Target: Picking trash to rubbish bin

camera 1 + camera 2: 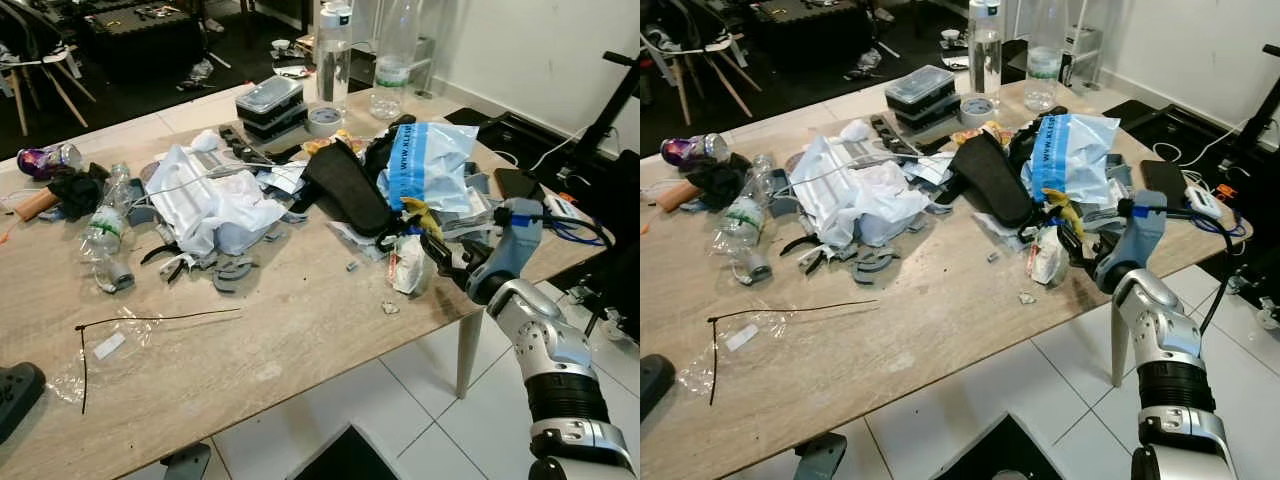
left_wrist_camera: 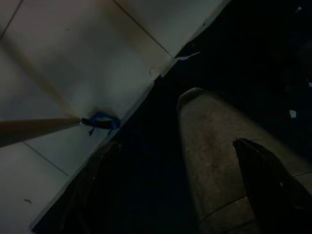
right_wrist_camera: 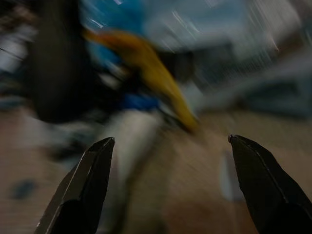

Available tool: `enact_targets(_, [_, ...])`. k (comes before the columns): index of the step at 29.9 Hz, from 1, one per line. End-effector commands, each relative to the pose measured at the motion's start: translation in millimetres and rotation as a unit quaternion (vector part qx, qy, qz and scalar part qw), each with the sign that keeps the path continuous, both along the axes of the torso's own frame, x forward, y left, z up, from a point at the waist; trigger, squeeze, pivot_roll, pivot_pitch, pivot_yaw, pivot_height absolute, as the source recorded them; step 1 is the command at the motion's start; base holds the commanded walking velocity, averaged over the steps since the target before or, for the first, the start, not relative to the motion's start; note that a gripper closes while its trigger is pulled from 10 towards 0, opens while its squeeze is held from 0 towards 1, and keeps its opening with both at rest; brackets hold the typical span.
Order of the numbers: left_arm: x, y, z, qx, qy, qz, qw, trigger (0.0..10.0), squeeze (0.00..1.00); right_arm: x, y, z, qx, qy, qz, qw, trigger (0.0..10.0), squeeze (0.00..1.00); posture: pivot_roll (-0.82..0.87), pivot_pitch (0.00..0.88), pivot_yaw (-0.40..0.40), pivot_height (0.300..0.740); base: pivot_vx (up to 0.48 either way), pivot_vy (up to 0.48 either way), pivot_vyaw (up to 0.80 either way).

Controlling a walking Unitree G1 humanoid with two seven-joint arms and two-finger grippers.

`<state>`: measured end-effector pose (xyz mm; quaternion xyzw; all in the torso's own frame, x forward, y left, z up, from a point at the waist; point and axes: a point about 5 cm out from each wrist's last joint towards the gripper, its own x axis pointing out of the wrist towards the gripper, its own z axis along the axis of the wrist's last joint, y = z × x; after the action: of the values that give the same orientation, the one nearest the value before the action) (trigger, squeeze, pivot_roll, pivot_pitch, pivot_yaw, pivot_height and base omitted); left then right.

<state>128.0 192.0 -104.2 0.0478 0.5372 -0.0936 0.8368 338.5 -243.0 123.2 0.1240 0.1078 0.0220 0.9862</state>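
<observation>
Trash covers a wooden table (image 1: pixel 300 330): a crumpled white wrapper (image 1: pixel 408 265), a yellow scrap (image 1: pixel 420 215), a blue and white plastic bag (image 1: pixel 425 165), a black pouch (image 1: pixel 345 190), a heap of white plastic (image 1: pixel 210 205) and crushed bottles (image 1: pixel 105 235). My right gripper (image 1: pixel 442 252) reaches in over the table's right edge, just right of the white wrapper. In the blurred right wrist view the right gripper (image 3: pixel 170 190) is open, with the wrapper (image 3: pixel 131 141) and yellow scrap (image 3: pixel 151 73) ahead. My left gripper (image 2: pixel 180 195) hangs open in the dark over floor tiles.
Two tall clear bottles (image 1: pixel 333 55), stacked black containers (image 1: pixel 270 105) and a tape roll (image 1: pixel 325 120) stand at the table's far side. A black zip tie (image 1: pixel 150 320) lies front left. A phone (image 1: pixel 515 183) and cables sit at the right edge. A dark object (image 1: pixel 345 460) lies on the floor below.
</observation>
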Motion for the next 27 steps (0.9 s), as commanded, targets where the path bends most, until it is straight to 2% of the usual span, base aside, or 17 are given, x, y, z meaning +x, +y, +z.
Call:
enact_targets(1, [-11.2, 7.7, -2.4, 0.011, 0.018, -0.009, 1.000, 10.0, 0.00, -1.9, -2.9, -8.5, -0.002, 0.013, -0.017, 1.000, 10.0, 0.00, 0.00, 0.102, 0.052, 0.740, 0.000, 0.000, 0.00])
enact_targets(7, [-14.7, 9.5, -3.0, 0.015, 0.022, -0.016, 1.000, 10.0, 0.00, 3.4, 6.1, -9.0, 0.008, 0.010, 0.008, 1.000, 10.0, 0.00, 0.01, 0.105, 0.052, 0.740, 0.000, 0.000, 0.00])
enact_targets(8, [-15.6, 9.9, -3.2, 0.015, 0.022, -0.017, 0.999, 10.0, 0.00, 5.8, 13.7, -6.8, 0.002, 0.002, 0.033, 0.999, 10.0, 0.00, 0.01, 0.104, 0.052, 0.740, 0.000, 0.000, 0.00])
enact_targets(13, [-15.5, 9.6, -3.1, 0.016, 0.021, -0.019, 0.999, 10.0, 0.00, 11.0, 31.8, 4.9, 0.008, -0.038, 0.083, 0.996, 10.0, 0.00, 0.01, 0.104, 0.052, 0.740, 0.000, 0.000, 0.00])
enact_targets(16, [-15.8, 9.4, -3.2, 0.015, 0.020, -0.020, 0.999, 10.0, 0.00, 11.2, 33.7, 6.0, 0.009, -0.043, 0.088, 0.995, 10.0, 0.00, 0.01, 0.100, 0.048, 0.740, 0.000, 0.000, 0.00])
enact_targets(19, [-16.2, 8.8, -3.4, 0.015, 0.021, -0.018, 1.000, 10.0, 0.00, 11.2, 33.2, 2.6, 0.002, -0.034, 0.083, 0.996, 10.0, 0.00, 0.01, 0.100, 0.048, 0.740, 0.000, 0.000, 0.00])
enact_targets(20, [-16.2, 8.6, -3.5, 0.014, 0.020, -0.017, 1.000, 10.0, 0.00, 10.8, 32.3, -5.8, -0.008, -0.007, 0.076, 0.997, 10.0, 0.00, 0.01, 0.102, 0.046, 0.740, 0.000, 0.000, 0.00])
enact_targets(22, [-16.2, 8.5, -3.5, 0.014, 0.021, -0.016, 1.000, 10.0, 0.00, 10.3, 32.0, -10.0, -0.012, 0.006, 0.073, 0.997, 10.0, 0.00, 0.01, 0.102, 0.046, 0.740, 0.000, 0.000, 0.00])
enact_targets(26, [-16.5, 8.4, -3.7, 0.014, 0.021, -0.014, 1.000, 10.0, 0.00, 6.8, 36.6, -28.5, -0.004, 0.065, 0.068, 0.996, 10.0, 0.00, 0.01, 0.104, 0.045, 0.740, 0.000, 0.000, 0.00])
enact_targets(27, [-16.7, 8.3, -3.7, 0.014, 0.021, -0.014, 1.000, 10.0, 0.00, 5.5, 39.7, -32.4, 0.002, 0.076, 0.072, 0.995, 4.4, 0.00, 0.01, 0.104, 0.045, 0.740, 0.000, 0.000, 0.00])
